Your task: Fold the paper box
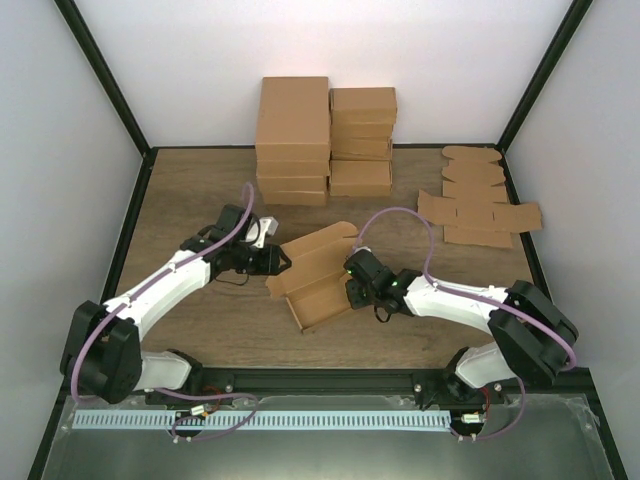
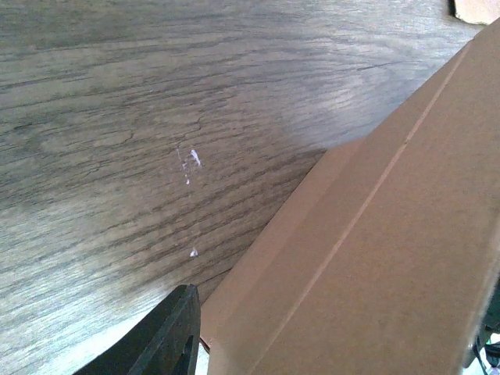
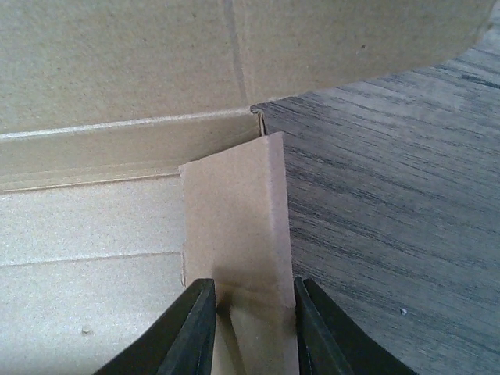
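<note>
**Right gripper clamped on a flap, left gripper at the opposite edge**

Nearest me, both arms reach out from their bases at 6 o'clock on the table (image 1: 200,190) and meet around the middle.

The right gripper (image 1: 352,280) sits at the 3 o'clock side of the paper box (image 1: 318,275). On my right wrist camera I see it grasping. The two dark fingers (image 3: 195,332) press against either side of a narrow upright flap (image 3: 234,219) of the box. The box's pale inner floor lies at the flap's 9 o'clock, and bare wood grain lies at its 3 o'clock.

The left gripper (image 1: 272,260) is at the box's 9 o'clock edge. My left wrist camera shows only one dark finger (image 2: 168,336), low in the view and just beside the box's outer wall. I cannot tell whether it touches the cardboard, or whether this gripper is released or clenched.

The paper box itself lies at the centre of the table between the two grippers. It is partly formed, with some walls raised, and it sits askew to the table's edges.

Farther out, at 12 o'clock against the back wall, stands a stack of ready-made cartons (image 1: 325,135). At about 2 o'clock, near the right wall, lie flat blanks (image 1: 478,205). Both are well apart from the box.
</note>
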Motion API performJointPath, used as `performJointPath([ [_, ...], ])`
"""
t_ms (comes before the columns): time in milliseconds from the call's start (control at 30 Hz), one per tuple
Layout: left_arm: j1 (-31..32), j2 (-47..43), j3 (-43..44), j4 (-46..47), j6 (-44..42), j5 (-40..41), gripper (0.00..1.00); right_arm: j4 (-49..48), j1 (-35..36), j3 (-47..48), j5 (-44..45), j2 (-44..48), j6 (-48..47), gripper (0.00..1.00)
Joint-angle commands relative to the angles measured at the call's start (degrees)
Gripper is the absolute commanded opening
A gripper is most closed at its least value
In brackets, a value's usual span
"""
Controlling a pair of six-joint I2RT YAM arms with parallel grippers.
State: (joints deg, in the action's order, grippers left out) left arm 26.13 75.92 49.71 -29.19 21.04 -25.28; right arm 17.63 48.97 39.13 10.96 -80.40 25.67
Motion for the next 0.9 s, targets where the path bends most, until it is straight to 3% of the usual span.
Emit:
performJointPath([
  [0, -0.2, 0.1, -0.6, 1.7, 0.4, 0.9, 0.41, 1.2, 0.7, -1.0, 1.4, 0.9, 2.6, 0.30],
  [867, -0.1, -2.3, 0.1, 3.3, -0.1, -4.6, 0.43, 7.7, 1.7, 6.0, 6.5, -4.2, 4.8, 0.33],
])
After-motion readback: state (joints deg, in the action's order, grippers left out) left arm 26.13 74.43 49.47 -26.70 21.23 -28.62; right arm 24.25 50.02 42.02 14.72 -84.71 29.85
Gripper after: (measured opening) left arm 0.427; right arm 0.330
